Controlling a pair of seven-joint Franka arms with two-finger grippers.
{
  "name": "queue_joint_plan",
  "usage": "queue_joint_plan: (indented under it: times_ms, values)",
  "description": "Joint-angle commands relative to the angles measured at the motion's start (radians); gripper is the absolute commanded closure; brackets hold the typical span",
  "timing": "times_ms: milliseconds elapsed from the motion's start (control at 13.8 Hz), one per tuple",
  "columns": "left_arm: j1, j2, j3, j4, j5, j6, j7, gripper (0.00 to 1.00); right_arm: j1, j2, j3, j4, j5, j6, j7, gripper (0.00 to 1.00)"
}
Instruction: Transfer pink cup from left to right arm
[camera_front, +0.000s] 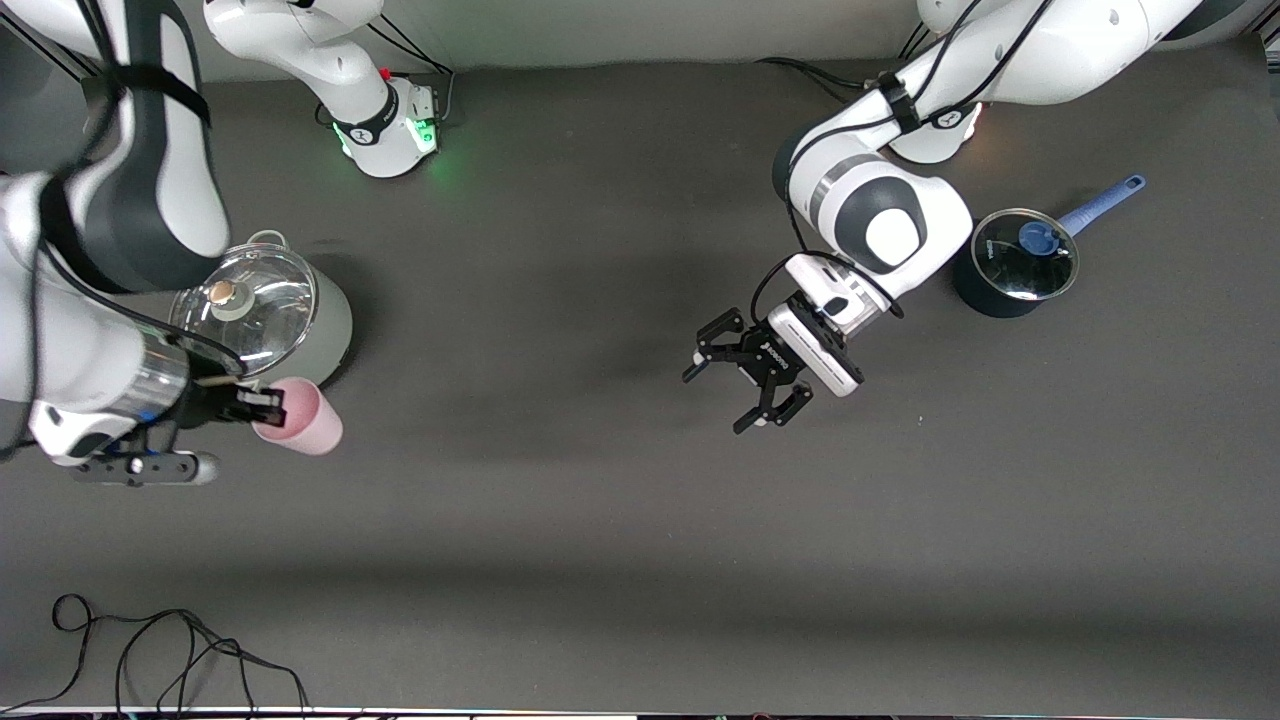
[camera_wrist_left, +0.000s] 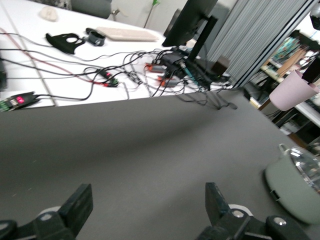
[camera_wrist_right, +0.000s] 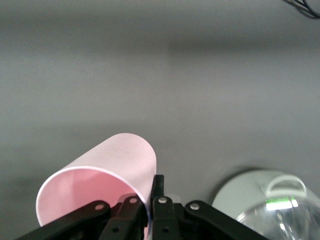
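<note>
Clenched on the rim wall of the pink cup (camera_front: 300, 417), the jaws of the right gripper (camera_front: 268, 405) carry it tilted in the air, mouth toward the wrist, just beside the pale green pot (camera_front: 300, 320) with its glass lid (camera_front: 245, 300) at the right arm's end of the counter (camera_front: 600, 550); the jaws of the left gripper (camera_front: 748, 385) stand released and empty over the bare middle of the counter, well apart from the cup; the right wrist view alone shows one finger inside the cup (camera_wrist_right: 100, 185) and one outside against its wall, with the pot (camera_wrist_right: 260, 200) close by; the left wrist view alone shows a white desk (camera_wrist_left: 30, 30) strewn with cables past the counter's edge, a monitor (camera_wrist_left: 192, 22) and a grey curtain (camera_wrist_left: 255, 35); the front view alone shows a dark saucepan (camera_front: 1010, 265) with a blue handle near the left arm's base, and a loose black cable (camera_front: 160, 650) on the dark grey counter nearest the camera.
</note>
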Motion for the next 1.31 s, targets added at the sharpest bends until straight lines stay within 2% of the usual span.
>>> queue_joint_plan:
  times_ms: [0, 218, 509, 582, 655, 800, 945, 1091, 1236]
  values:
    - [-0.004, -0.011, -0.001, 0.001, 0.016, 0.031, -0.028, 0.00, 0.013, -0.053, -0.003, -0.211, -0.024, 0.196, -0.062, 1.00]
    - [-0.004, -0.006, 0.002, 0.001, 0.019, 0.025, -0.028, 0.00, 0.012, -0.022, -0.003, -0.342, -0.018, 0.382, -0.079, 1.00]
    - [0.008, -0.006, 0.005, 0.028, 0.032, 0.026, -0.042, 0.00, 0.009, 0.044, -0.003, -0.363, -0.004, 0.439, -0.079, 1.00]
    - [0.008, -0.003, 0.008, 0.043, 0.073, 0.026, -0.104, 0.00, 0.009, 0.059, -0.001, -0.369, -0.004, 0.459, -0.079, 1.00]
    - [0.001, -0.001, 0.025, 0.053, 0.150, 0.028, -0.197, 0.00, 0.009, 0.082, -0.001, -0.374, -0.004, 0.485, -0.079, 1.00]
    - [-0.005, -0.011, 0.035, 0.051, 0.382, 0.028, -0.545, 0.00, 0.009, 0.116, -0.001, -0.380, -0.004, 0.523, -0.079, 1.00]
    - [-0.007, -0.017, 0.042, 0.041, 0.590, 0.026, -0.814, 0.00, 0.007, 0.139, 0.002, -0.386, 0.010, 0.543, -0.079, 1.00]
    - [-0.002, -0.032, 0.065, 0.015, 0.757, 0.014, -1.047, 0.00, 0.007, 0.170, 0.002, -0.385, 0.080, 0.545, -0.116, 1.00]
    - [0.005, -0.104, 0.122, -0.042, 0.903, -0.036, -1.283, 0.00, 0.009, 0.174, 0.000, -0.385, 0.143, 0.543, -0.168, 1.00]
